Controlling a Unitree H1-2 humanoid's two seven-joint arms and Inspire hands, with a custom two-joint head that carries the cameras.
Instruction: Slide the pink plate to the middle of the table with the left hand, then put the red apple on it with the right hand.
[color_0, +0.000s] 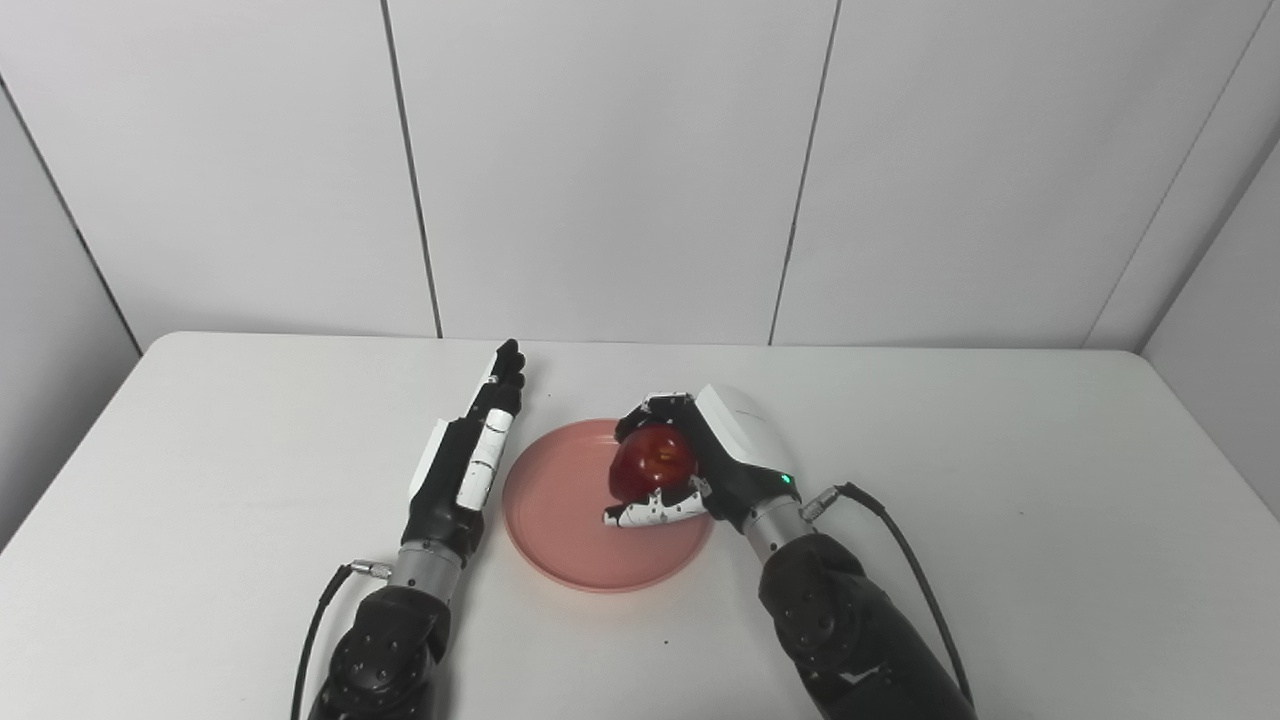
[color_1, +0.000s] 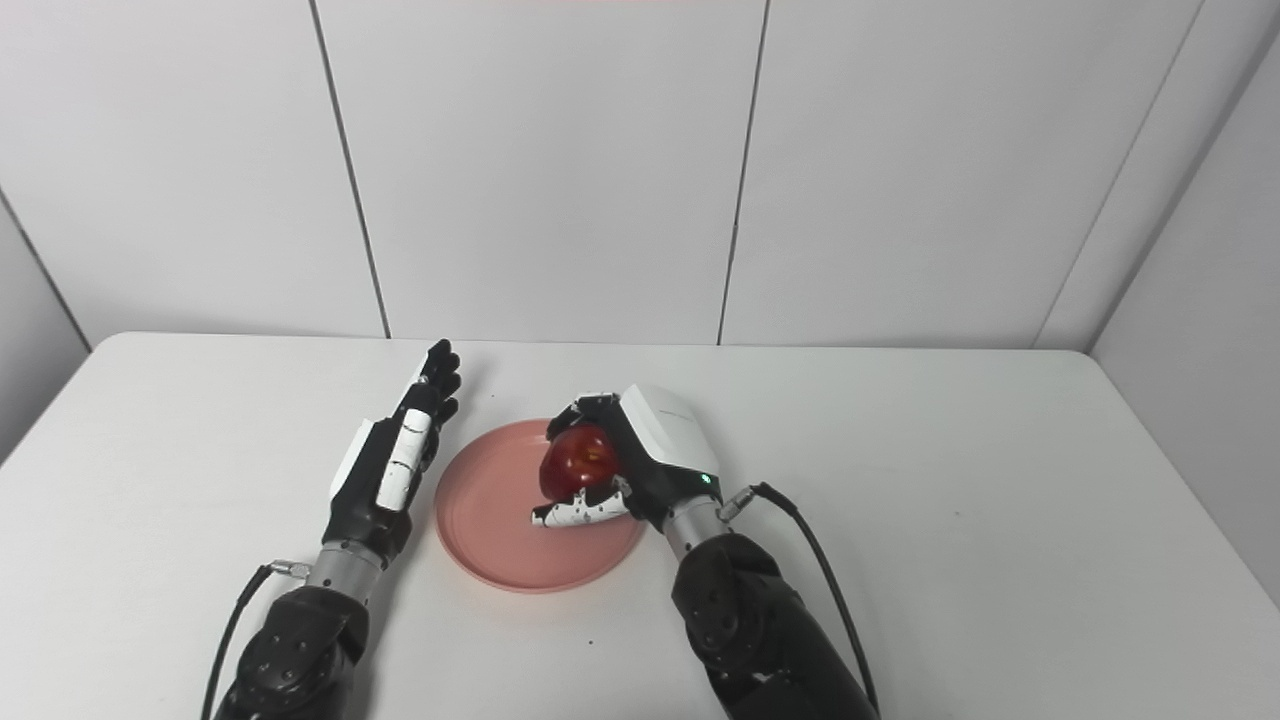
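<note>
The pink plate (color_0: 565, 520) lies flat on the white table near its middle. My right hand (color_0: 705, 455) is shut on the red apple (color_0: 652, 462) and holds it over the plate's right half; whether the apple touches the plate I cannot tell. My left hand (color_0: 478, 450) lies open just left of the plate's rim, fingers stretched out toward the back wall, holding nothing. In the right eye view the apple (color_1: 578, 460) sits in the right hand (color_1: 645, 450) over the plate (color_1: 490, 530), with the left hand (color_1: 400, 455) beside it.
The white table (color_0: 1000, 480) ends at a panelled wall at the back. A black cable (color_0: 900, 540) loops from my right wrist, another from my left forearm (color_0: 320, 620).
</note>
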